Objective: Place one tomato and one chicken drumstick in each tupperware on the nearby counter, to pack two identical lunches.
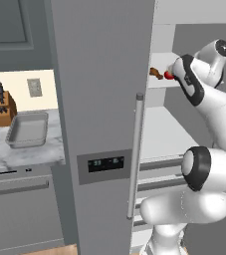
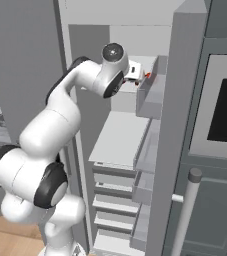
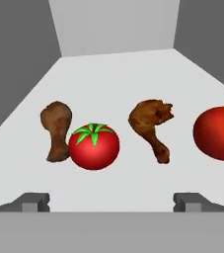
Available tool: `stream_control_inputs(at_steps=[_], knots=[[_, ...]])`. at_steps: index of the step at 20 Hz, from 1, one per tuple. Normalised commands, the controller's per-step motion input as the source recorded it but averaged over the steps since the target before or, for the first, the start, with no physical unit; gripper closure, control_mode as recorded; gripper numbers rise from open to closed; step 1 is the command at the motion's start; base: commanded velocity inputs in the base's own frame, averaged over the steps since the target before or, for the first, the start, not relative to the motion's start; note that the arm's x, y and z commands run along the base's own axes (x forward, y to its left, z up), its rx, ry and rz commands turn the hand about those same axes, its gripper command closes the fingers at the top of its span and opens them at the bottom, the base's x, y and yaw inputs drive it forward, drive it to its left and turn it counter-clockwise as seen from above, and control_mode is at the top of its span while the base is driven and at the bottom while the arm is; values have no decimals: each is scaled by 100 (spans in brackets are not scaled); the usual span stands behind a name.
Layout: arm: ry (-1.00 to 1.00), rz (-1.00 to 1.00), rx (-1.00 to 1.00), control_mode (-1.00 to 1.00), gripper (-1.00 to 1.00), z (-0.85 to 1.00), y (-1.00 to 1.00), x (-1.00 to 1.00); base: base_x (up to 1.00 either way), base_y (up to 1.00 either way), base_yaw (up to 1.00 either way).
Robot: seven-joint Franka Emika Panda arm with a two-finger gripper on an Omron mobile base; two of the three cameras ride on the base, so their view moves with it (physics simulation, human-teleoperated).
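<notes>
On a white fridge shelf (image 3: 113, 74) lie two chicken drumsticks and two tomatoes in a row. From the left in the hand view: a drumstick (image 3: 57, 129), a tomato with a green stalk (image 3: 94, 146), a second drumstick (image 3: 152, 126), and a second tomato (image 3: 219, 132) at the right edge. My gripper (image 3: 112, 201) is open and empty, just short of the row and facing the first tomato. From the base, a drumstick (image 1: 156, 73) and a tomato (image 1: 168, 75) show beside my hand. A grey tupperware (image 1: 27, 129) sits empty on the marbled counter (image 1: 15, 154) to the left.
The closed left fridge door (image 1: 104, 124) with its long handle (image 1: 134, 159) stands between the counter and the shelves. A knife block (image 1: 2, 105) stands behind the tupperware. A door bin (image 2: 150, 97) flanks the shelf on the right, and an oven (image 2: 225, 110) is beyond.
</notes>
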Motion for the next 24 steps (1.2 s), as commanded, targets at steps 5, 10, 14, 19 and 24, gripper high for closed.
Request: stream_control_inputs(at_steps=[5,10,14,19,24], knots=[[1,2,0,-100,-100,-17,0,47,0,0,0],[1,0,0,-100,-100,-20,0,53,0,0,0],[0,0,0,-100,-100,-19,0,62,0,0,0],[0,0,0,-100,100,-32,9,40,0,0,0],[0,0,0,-100,100,-35,4,-24,0,0,0]])
